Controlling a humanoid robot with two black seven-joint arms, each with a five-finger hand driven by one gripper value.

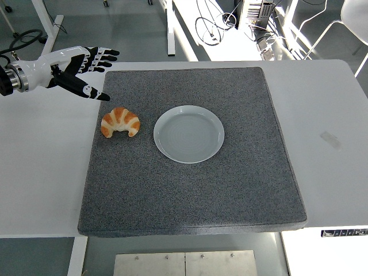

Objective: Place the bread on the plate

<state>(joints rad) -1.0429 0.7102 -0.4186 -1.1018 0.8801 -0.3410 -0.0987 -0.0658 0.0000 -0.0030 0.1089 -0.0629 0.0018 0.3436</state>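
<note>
- At the frame's upper left, my left hand (pixel 80 66), white-backed with black fingers, hovers with fingers spread and holds nothing, up and left of the golden, crescent-shaped croissant (pixel 120 122).
- I see the croissant on the grey speckled mat (pixel 195 190), just left of the round white plate (pixel 188 134), not touching it.
- Its long axis runs left-right; both tips point toward the frame's bottom.
- My worry: a grasp on one tapered tip could slip, or nudge it into the plate rim.

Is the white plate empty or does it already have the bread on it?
Empty. The plate shows only its bare white surface; the croissant lies beside it on the grey mat, to its left.
</note>
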